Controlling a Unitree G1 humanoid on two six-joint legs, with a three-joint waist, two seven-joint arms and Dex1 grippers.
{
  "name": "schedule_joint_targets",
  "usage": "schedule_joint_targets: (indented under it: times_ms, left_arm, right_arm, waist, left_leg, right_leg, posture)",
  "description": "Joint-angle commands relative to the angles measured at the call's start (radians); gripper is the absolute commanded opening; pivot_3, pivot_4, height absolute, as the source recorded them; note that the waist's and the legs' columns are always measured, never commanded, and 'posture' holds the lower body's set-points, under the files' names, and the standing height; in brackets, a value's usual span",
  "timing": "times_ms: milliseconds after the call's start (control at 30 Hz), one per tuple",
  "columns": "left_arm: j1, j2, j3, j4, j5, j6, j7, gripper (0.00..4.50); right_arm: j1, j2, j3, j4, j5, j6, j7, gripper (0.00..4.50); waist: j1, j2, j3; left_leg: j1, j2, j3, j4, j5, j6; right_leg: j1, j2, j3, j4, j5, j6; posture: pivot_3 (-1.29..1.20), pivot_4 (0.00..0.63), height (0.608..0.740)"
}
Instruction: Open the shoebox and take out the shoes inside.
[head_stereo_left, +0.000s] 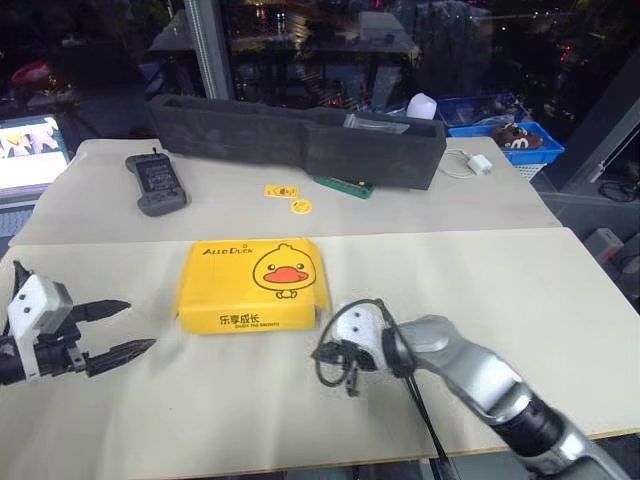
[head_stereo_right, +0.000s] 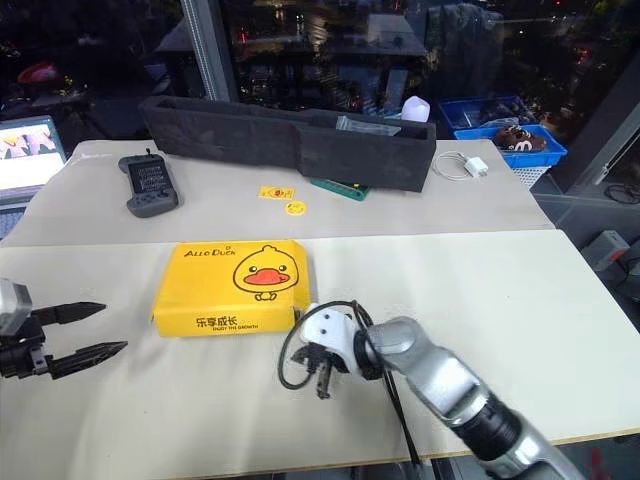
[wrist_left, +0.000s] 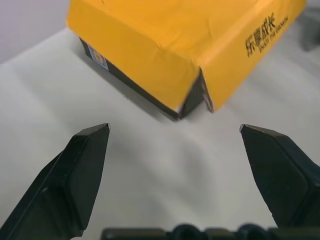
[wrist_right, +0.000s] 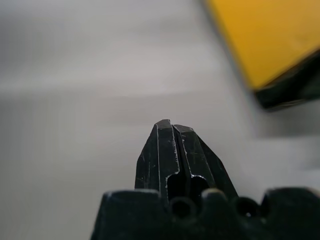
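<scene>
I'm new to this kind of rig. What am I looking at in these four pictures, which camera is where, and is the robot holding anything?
This is a humanoid robot with two arms, each ending in a gripper of two black fingers. The two wide pictures come from its head camera, looking down over a white table. The other two come from cameras on each wrist, looking along that gripper's fingers.

On the table lies a closed shoebox with a yellow duck lid. The left gripper sits to the box's left, open and holding nothing; its wrist view shows a corner of the box between the spread fingers. The right gripper is shut on nothing, near the box's front right corner.

Farther back lie a long black foam tray, a dark handheld controller, two yellow stickers and a white charger.
</scene>
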Motion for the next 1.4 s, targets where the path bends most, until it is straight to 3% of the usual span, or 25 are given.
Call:
schedule_joint_targets:
  times_ms: [33,367,633,900,1100,1400]
  left_arm:
    - [-0.036,0.018,-0.009,0.024,0.013,-0.010,-0.002,4.50]
    - [-0.108,0.019,-0.052,0.072,0.042,-0.028,-0.007,4.50]
    - [-0.121,0.013,-0.058,0.083,0.047,-0.041,-0.006,4.50]
    - [-0.119,0.003,-0.066,0.086,0.046,-0.045,-0.001,4.50]
    - [-0.133,-0.003,-0.078,0.094,0.045,-0.049,0.003,4.50]
    - [-0.112,-0.016,-0.055,0.077,0.045,-0.050,0.016,4.50]
  right_arm:
    - [0.040,0.027,-0.049,-0.034,0.010,0.039,-0.041,0.02]
    - [0.071,0.115,-0.169,0.022,0.074,0.052,-0.083,0.02]
    - [0.036,0.172,-0.185,0.138,0.052,-0.016,-0.096,0.02]
    - [0.033,0.190,-0.259,0.090,0.145,0.017,-0.054,0.02]
    - [-0.012,0.199,-0.312,0.037,0.277,0.055,0.028,0.02]
    - [-0.119,0.252,-0.340,0.153,0.279,0.013,0.003,0.02]
  waist:
    - [0.002,-0.002,-0.001]
    - [0.003,-0.003,-0.002]
    - [-0.002,-0.003,-0.002]
    - [-0.009,-0.003,-0.002]
    - [-0.009,-0.003,-0.002]
    - [-0.011,-0.003,-0.002]
  left_leg:
    - [0.001,0.000,0.000,0.000,0.000,0.000]
    - [0.002,0.003,0.001,0.002,-0.001,-0.002]
    - [0.002,0.003,0.002,0.003,0.000,-0.002]
    - [0.002,0.004,0.002,0.003,0.000,-0.002]
    - [0.002,0.004,0.002,0.003,0.000,-0.002]
    - [0.002,0.007,0.002,0.003,0.000,-0.001]
  right_leg:
    - [0.000,0.000,0.000,0.001,0.000,0.000]
    - [-0.002,0.001,-0.001,0.008,-0.001,-0.002]
    - [-0.003,0.001,-0.001,0.008,-0.001,-0.002]
    - [-0.003,0.002,-0.001,0.009,-0.001,-0.002]
    - [-0.003,0.002,-0.001,0.009,-0.001,-0.002]
    - [-0.005,0.005,-0.001,0.009,0.000,-0.003]
  posture:
    - [0.00,0.150,0.738]
    - [0.00,0.150,0.738]
    - [0.00,0.150,0.738]
    - [0.00,0.150,0.738]
    - [0.00,0.150,0.738]
    - [0.00,0.150,0.738]
